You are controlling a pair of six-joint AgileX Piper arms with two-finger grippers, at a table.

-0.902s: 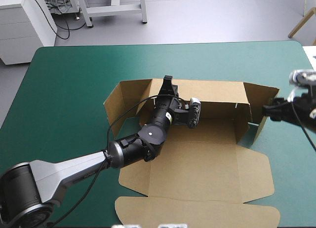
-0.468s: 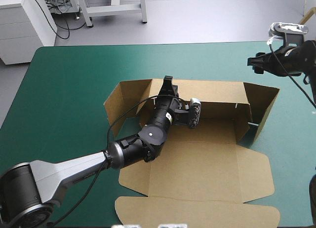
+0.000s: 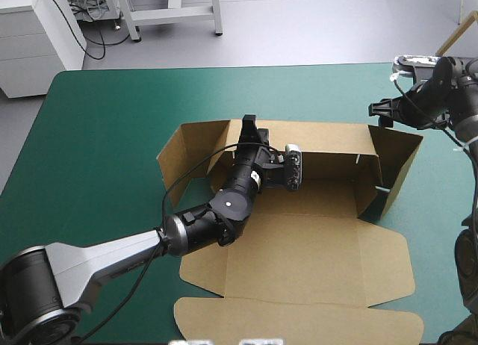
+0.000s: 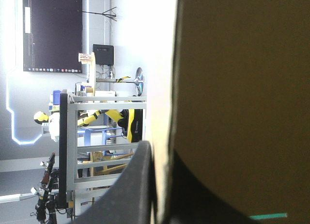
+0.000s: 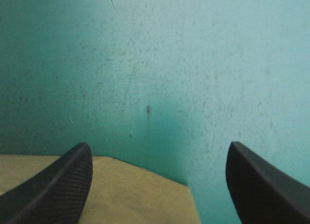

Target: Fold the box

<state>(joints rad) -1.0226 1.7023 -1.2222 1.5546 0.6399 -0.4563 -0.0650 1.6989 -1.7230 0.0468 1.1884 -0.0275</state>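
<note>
Brown box (image 3: 299, 263) lies mid-table on the teal-green cover (image 3: 104, 136), a bit toward the right side. Its back wall and both end flaps are up, and the lid part is flat toward the near edge.

High view: the left arm (image 3: 112, 255) comes in from the near-left corner, crosses the box floor and reaches the back wall. The left gripper (image 3: 250, 128) sits at the wall's top edge, w/ the arm hiding part of the wall and floor behind it. You can't read the grip from up here. The left wrist view settles it: board fills most of the view, one black finger on the outer face, the other dark against the inner face, and the board's edge runs up between them, so it's pinching the box wall.

The right gripper (image 3: 377, 108) is raised off the table near the far-right corner, just above and beyond the right end flap, apart from the board. In the high view it's small and its spread is hard to judge. The right wrist view shows the fingers wide apart w/ nothing between them, bare cover ahead, and one corner of brown board under the gripper, closer to one finger. The left gripper doesn't show in that view
</note>
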